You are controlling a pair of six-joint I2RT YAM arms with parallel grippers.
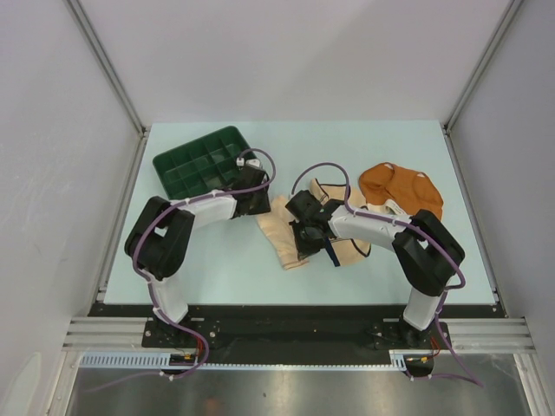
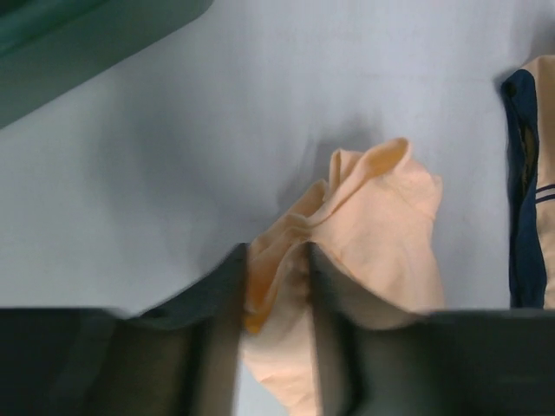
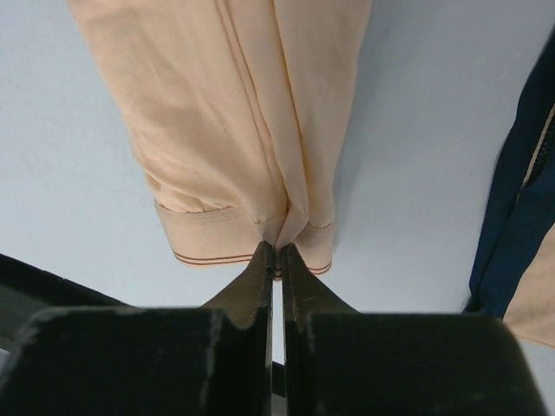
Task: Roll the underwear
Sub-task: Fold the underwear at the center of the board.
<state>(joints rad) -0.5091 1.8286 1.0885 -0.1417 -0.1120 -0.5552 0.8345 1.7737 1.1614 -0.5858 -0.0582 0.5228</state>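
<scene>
The right claw grips the pale peach cloth underwear [image 1: 283, 236] at mid-table.
Long and creased; the left gripper [image 2: 270, 256] is closing on its bunched far-left end, and the right gripper [image 3: 277, 252] is clamped tight on its banded hem.

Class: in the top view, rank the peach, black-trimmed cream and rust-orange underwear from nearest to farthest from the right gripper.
1. Peach underwear, pinched in the right gripper.
2. Cream underwear, beneath that arm.
3. Rust-orange underwear, far right.
</scene>
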